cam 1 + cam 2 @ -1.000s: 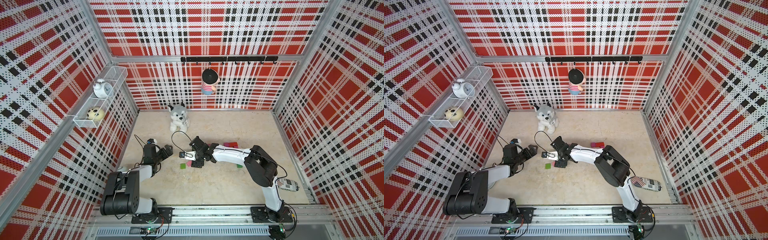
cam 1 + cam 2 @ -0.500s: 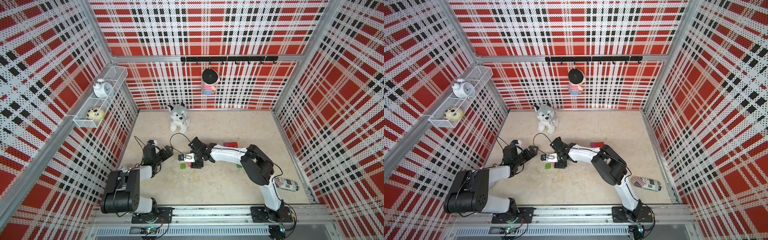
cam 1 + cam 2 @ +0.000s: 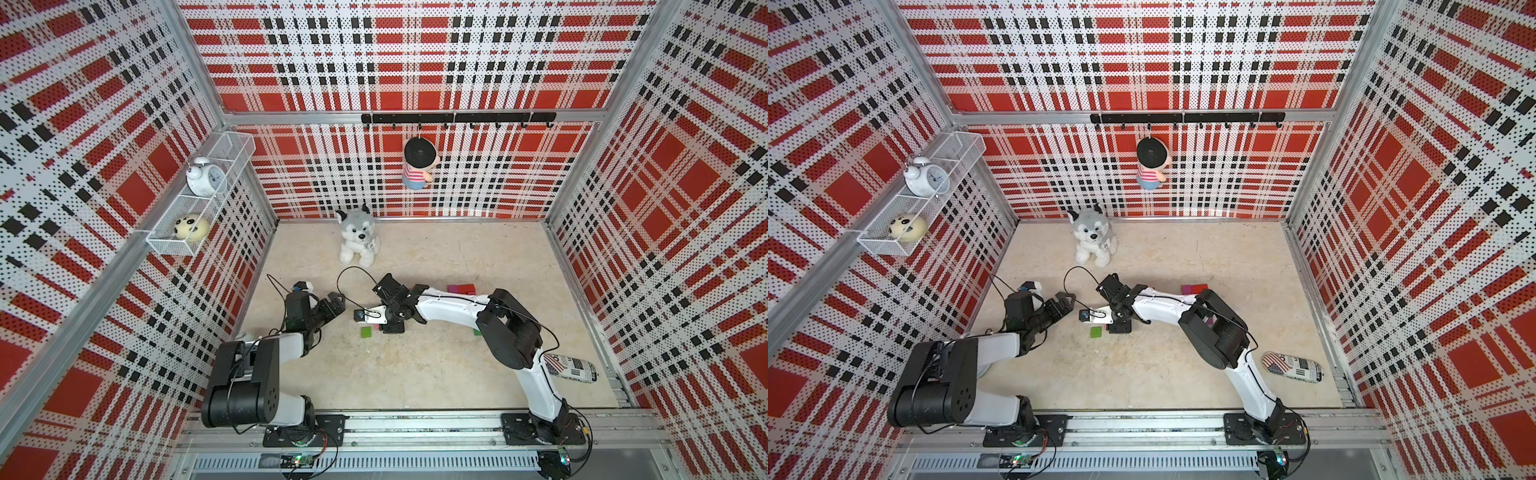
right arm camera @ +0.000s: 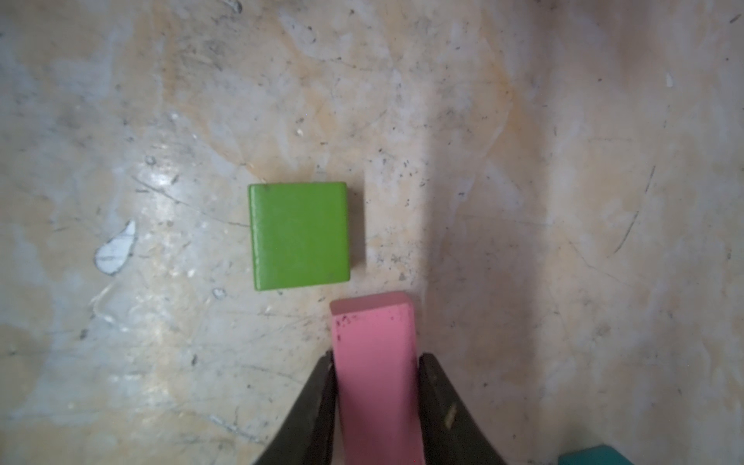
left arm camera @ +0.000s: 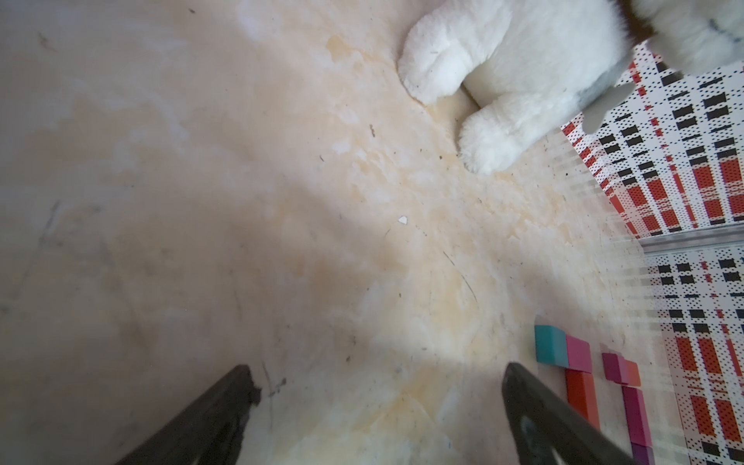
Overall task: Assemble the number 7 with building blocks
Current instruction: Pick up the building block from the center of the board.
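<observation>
Pink building block (image 4: 374, 330) pinched in the right gripper (image 4: 375, 358): pick-up step for the 7.
On the right wrist view the jaws press on the block's two long sides; its free end sits just beside a green square block (image 4: 298, 235), not touching, on the table (image 3: 415, 374) in front of the plush dog (image 3: 357, 241). Whether it is off the surface I cannot tell. My left gripper (image 5: 378, 372) hangs spread and empty. What I take for the started number 7 (image 5: 579, 354), teal, pink and red-orange pieces laid together, lies well apart toward the right. Next I'd want a straight lift clear of the green square, then a carry across, long axis lined up with the row it joins.
</observation>
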